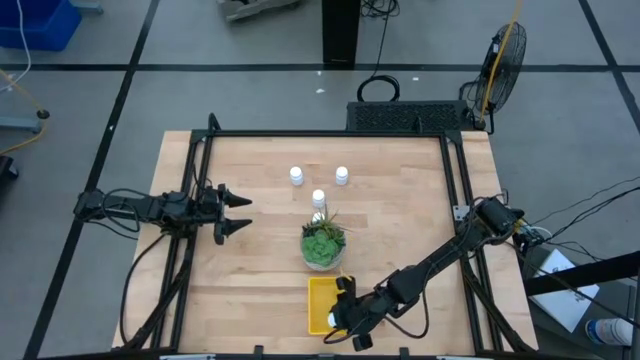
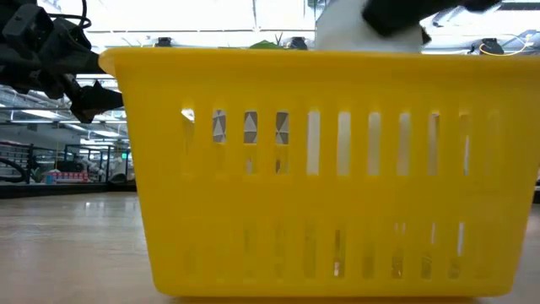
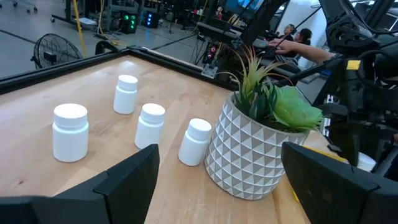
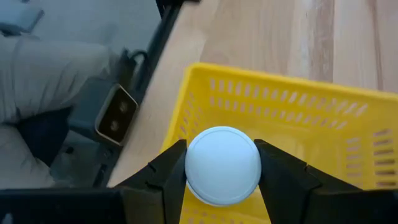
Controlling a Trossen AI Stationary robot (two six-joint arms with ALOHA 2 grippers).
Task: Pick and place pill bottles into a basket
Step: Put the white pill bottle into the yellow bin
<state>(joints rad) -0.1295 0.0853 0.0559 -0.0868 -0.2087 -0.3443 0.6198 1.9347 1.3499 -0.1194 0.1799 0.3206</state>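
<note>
the wooden tabletop (image 1: pixel 400 200) carried the yellow basket (image 1: pixel 322 292) at its near edge. there the right hand (image 4: pixel 219 169) pinched a pill bottle (image 4: pixel 222 165) above it; releasing seemed next. four more bottles (image 3: pixel 70 132) stood mid-tabletop beyond the plant (image 1: pixel 323 243); the left hand (image 1: pixel 236 212) waited, spread, near the left edge.

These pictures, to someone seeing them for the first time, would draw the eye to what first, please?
Most striking is the bright yellow basket at the table's near edge, where the right gripper holds a white pill bottle just above it. Next comes the potted plant at the table's middle, with four more bottles beyond it. The left gripper waits open at the left side.
</note>
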